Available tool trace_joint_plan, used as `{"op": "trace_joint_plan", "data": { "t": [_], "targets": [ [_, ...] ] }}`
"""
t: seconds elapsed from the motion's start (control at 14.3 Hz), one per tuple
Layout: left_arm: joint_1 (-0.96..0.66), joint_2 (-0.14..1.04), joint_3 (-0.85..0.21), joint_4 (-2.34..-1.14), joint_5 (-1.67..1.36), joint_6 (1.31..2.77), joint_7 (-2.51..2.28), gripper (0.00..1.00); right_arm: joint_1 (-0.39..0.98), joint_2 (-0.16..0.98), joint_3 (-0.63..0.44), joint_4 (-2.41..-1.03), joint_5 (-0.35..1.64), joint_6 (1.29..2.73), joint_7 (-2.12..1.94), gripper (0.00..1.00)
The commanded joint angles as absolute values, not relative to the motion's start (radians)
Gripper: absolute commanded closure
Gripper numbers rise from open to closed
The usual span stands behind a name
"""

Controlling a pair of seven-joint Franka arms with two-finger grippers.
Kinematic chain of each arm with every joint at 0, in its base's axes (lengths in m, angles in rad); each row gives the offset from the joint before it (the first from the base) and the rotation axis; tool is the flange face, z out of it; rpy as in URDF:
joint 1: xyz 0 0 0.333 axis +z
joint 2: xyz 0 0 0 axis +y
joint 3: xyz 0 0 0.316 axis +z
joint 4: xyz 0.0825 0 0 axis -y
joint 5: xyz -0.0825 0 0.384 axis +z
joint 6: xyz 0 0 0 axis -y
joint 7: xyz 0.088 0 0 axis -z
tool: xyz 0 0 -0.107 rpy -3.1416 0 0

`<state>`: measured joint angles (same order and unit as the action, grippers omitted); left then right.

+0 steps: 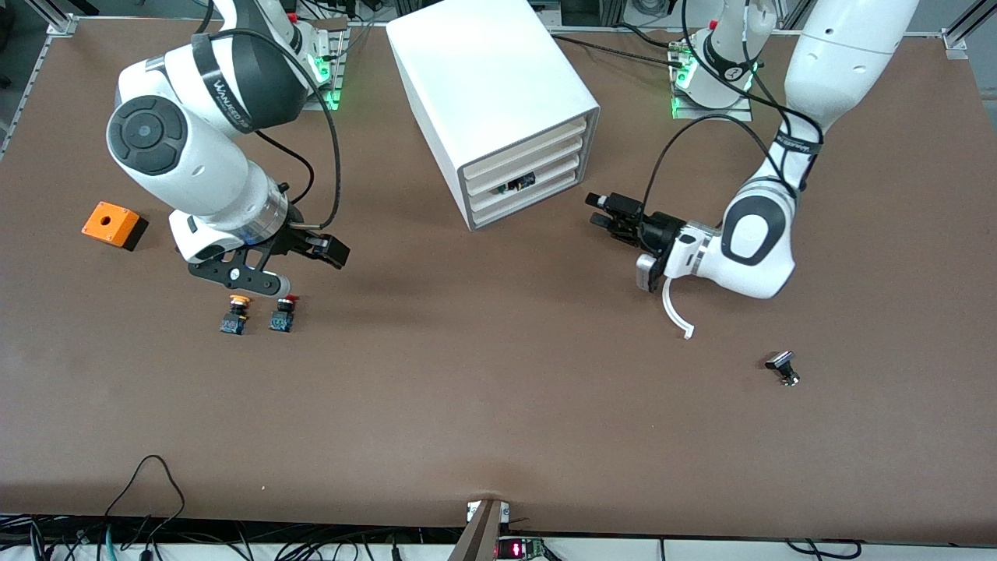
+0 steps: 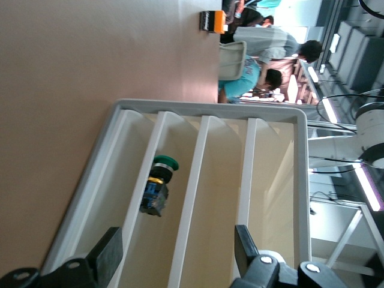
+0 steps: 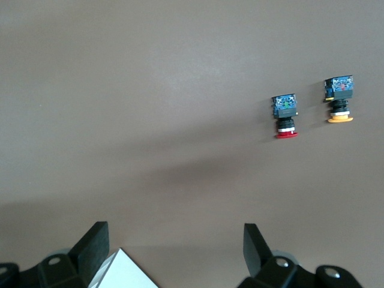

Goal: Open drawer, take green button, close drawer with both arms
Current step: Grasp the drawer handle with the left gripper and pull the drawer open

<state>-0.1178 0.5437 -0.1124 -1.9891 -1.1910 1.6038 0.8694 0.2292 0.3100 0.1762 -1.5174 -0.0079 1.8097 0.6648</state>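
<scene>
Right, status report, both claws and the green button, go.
Left claw open, level with cabinet front. Right claw open, over bare table to the side of yellow and red buttons. Green button in a drawer bay. Nothing in the way.

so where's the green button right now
The green button lies inside the white cabinet, in one of its slots, seen in the left wrist view just ahead of the left gripper.

I see two white arms (image 1: 195,148) with dark joint bands, black cables looped alongside, green base lights, black two-finger grippers (image 1: 604,210), and a white curved strip at the left wrist.
</scene>
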Motion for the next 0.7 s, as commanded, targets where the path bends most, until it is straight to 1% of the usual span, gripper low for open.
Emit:
{"op": "trace_joint_plan", "data": {
  "t": [0.0, 0.28, 0.42, 0.49, 0.63],
  "targets": [
    [-0.13, 0.54, -0.127, -2.043, -1.25, 1.609, 0.937, 0.21, 0.253, 0.35, 0.173, -1.445, -0.028, 1.796, 0.707, 0.01],
    [-0.132, 0.594, -0.129, -2.059, -1.25, 1.608, 1.034, 0.23, 0.281, 0.382, 0.173, -1.405, -0.029, 1.799, 0.764, 0.01],
    [-0.153, 0.61, -0.147, -2.071, -1.25, 1.608, 1.046, 0.27, 0.293, 0.387, 0.173, -1.404, -0.028, 1.815, 0.768, 0.01],
    [-0.167, 0.615, -0.149, -2.077, -1.25, 1.611, 1.055, 0.27, 0.301, 0.391, 0.172, -1.402, -0.028, 1.831, 0.775, 0.01],
    [-0.179, 0.629, -0.147, -2.079, -1.243, 1.612, 1.065, 0.33, 0.319, 0.405, 0.172, -1.402, -0.028, 1.854, 0.828, 0.01]
  ]
}}
